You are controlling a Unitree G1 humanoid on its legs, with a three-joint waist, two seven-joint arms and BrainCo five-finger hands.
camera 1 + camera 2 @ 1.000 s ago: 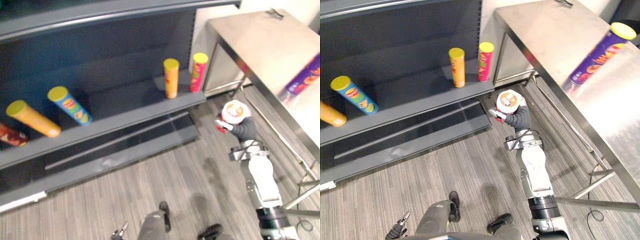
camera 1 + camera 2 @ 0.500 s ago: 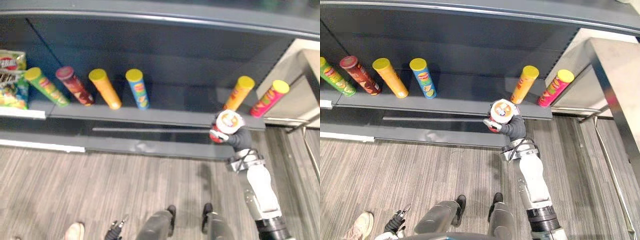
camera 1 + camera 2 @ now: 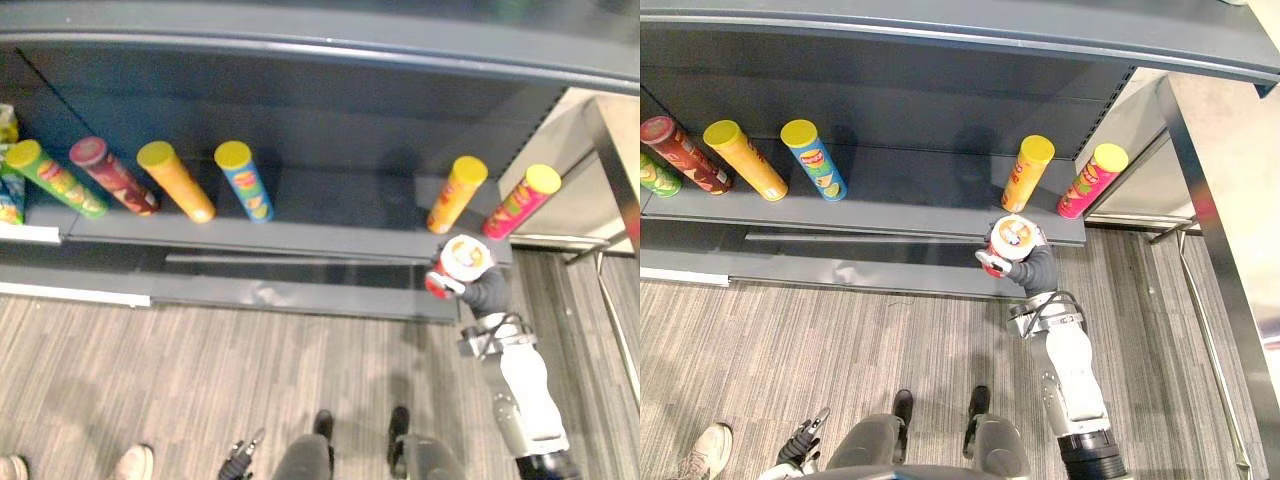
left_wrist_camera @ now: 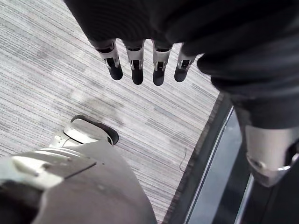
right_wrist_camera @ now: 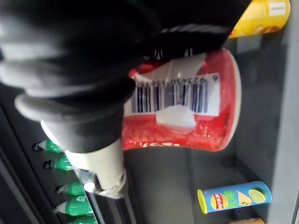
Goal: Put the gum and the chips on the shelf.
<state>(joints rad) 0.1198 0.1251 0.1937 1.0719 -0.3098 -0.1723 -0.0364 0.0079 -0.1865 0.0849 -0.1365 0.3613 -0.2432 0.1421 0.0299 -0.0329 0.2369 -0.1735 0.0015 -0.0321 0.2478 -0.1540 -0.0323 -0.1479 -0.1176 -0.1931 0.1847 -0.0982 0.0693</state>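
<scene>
My right hand (image 3: 487, 290) is shut on a red gum tub with a white lid (image 3: 462, 262), held upright just in front of the dark shelf board (image 3: 330, 215). The tub sits below and between an orange-yellow can (image 3: 455, 193) and a pink can (image 3: 522, 200) that stand on the shelf. Up close, the red tub (image 5: 187, 102) shows its barcode label, with my right hand's dark cover (image 5: 93, 70) wrapped over it. My left hand (image 4: 135, 65) hangs low over the floor, its fingers straight and nothing in it.
Further left on the shelf stand a blue can (image 3: 243, 180), an orange can (image 3: 175, 181), a dark red can (image 3: 110, 175) and a green can (image 3: 52, 178). A steel table (image 3: 1230, 150) stands at the right. A person's shoe (image 3: 130, 462) is on the floor.
The view has swung from the steel table round to face the shelf. My right hand keeps hold of the red tub, which now sits nearer the pink can than half a second ago.
</scene>
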